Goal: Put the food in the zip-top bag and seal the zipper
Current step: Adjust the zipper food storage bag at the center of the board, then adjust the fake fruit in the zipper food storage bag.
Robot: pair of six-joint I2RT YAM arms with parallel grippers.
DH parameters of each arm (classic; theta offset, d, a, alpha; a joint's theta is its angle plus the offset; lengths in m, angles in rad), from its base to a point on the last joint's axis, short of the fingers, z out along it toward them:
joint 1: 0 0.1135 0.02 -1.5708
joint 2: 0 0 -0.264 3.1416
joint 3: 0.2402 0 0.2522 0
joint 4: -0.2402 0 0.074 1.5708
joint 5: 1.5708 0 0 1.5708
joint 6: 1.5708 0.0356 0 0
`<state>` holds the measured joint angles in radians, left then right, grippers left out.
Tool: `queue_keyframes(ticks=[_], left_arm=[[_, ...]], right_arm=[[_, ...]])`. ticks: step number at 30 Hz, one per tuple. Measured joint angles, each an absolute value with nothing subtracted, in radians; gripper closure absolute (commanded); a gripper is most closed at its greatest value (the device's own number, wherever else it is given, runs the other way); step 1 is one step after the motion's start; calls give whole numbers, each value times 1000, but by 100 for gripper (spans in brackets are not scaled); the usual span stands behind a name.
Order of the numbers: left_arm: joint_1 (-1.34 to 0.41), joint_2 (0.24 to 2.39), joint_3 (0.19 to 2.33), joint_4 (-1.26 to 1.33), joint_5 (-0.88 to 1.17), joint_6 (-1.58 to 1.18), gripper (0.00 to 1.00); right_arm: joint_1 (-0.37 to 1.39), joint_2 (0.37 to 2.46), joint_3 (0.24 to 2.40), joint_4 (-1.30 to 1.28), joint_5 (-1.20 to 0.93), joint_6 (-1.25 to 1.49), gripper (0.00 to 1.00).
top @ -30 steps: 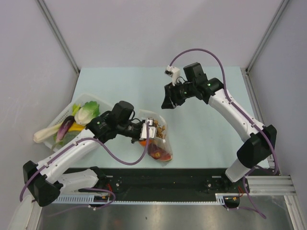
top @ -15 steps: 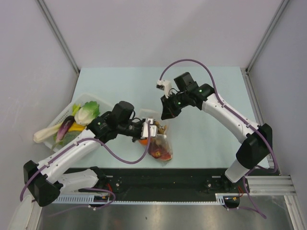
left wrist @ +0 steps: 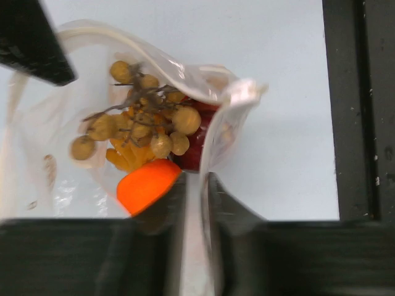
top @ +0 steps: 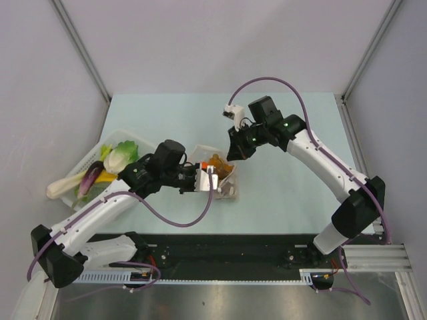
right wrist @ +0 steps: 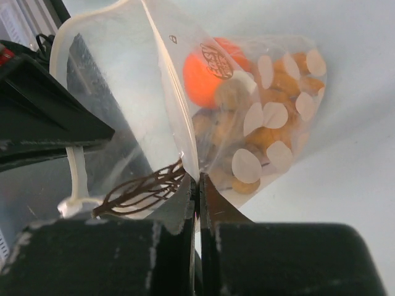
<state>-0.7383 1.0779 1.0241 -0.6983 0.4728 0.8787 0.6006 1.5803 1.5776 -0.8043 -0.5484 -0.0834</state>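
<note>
And there we had the right end effector clenched tight on the bag, pinching 1 fold of its clear, dotted wall. The left end effector sat at the other side of the mouth, its 2 fingers a narrow slit apart with the rim running between them. Whether it truly gripped, we could not tell. The bag was held up between the 2 arms, mouth gaping, the zipper unsealed. Inside we saw the food: a bunch of tan grapes, an orange piece and a red piece beneath. Off to the left, the tray held more vegetables, well apart from the bag.
</note>
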Motion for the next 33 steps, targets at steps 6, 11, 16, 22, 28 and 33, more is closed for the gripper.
queue_keyframes(ticks=[6,11,16,22,28,33], left_arm=[[-647,1050,1020,-671,513,730,52],[-599,970,1008,-611,542,617,42],[-570,925,1007,-531,587,552,43],[-548,1052,1066,-503,647,587,40],[-569,1212,1077,-518,666,662,36],[-625,1255,1075,-475,664,670,34]], right_arm=[[591,1601,1552,-795,-550,-83,100],[584,1601,1552,-786,-549,-83,100],[581,1601,1552,-782,-550,-83,100],[578,1601,1552,-779,-550,-83,100],[577,1601,1552,-773,-550,-83,100],[575,1601,1552,-772,-550,-80,100]])
